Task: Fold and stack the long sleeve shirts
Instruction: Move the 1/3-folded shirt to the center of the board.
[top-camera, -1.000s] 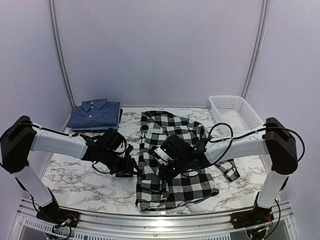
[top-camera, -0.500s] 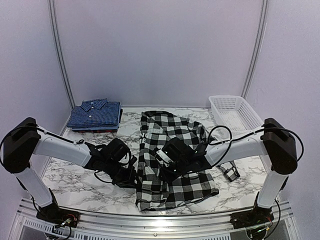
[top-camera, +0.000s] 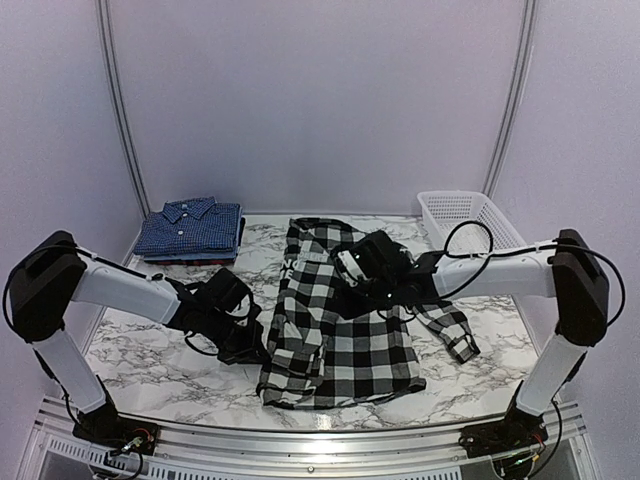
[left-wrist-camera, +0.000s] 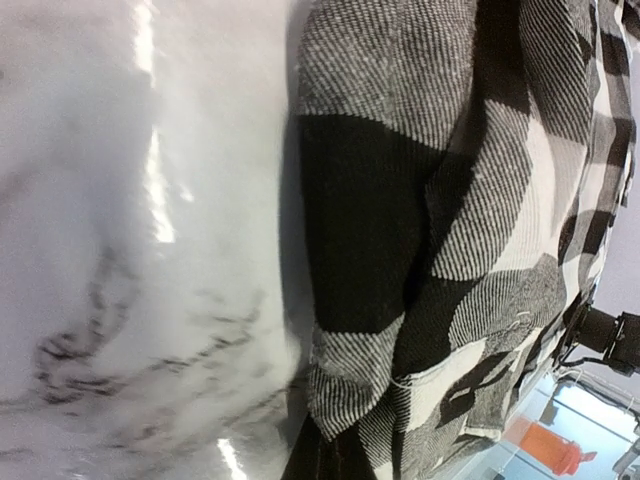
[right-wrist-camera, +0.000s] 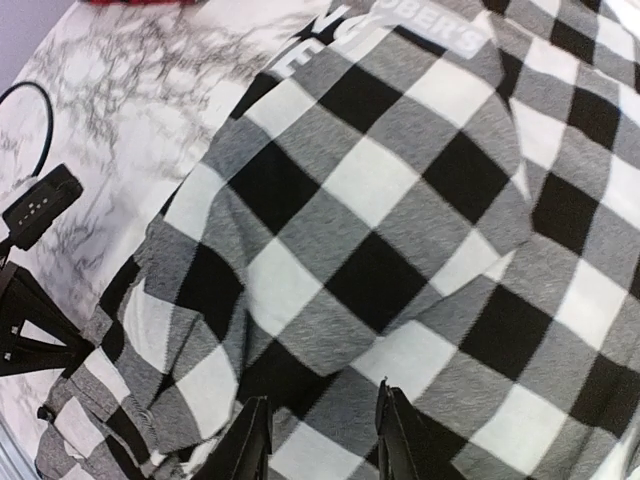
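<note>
The black-and-white checked shirt (top-camera: 340, 340) lies spread on the marble table's middle, white lettering near its collar (right-wrist-camera: 400, 25). My left gripper (top-camera: 248, 342) sits low at the shirt's left edge. In the left wrist view the cloth (left-wrist-camera: 380, 220) runs down into the jaws (left-wrist-camera: 335, 455), which look shut on the edge. My right gripper (top-camera: 368, 265) hovers over the shirt's upper part, and its fingers (right-wrist-camera: 250, 445) stand apart and empty above the cloth (right-wrist-camera: 380, 200). Folded dark blue checked shirts (top-camera: 190, 228) lie stacked at the back left.
A white mesh basket (top-camera: 470, 225) stands at the back right. One checked sleeve with its cuff (top-camera: 455, 335) trails to the right of the shirt. Bare marble table (top-camera: 150, 360) shows at the front left. The metal front rail (top-camera: 320, 445) runs along the near edge.
My right gripper has lifted off the shirt's middle and moved back toward the collar. The shirt's lower left corner has shifted left and the cloth lies flatter. My left gripper stays at the left edge.
</note>
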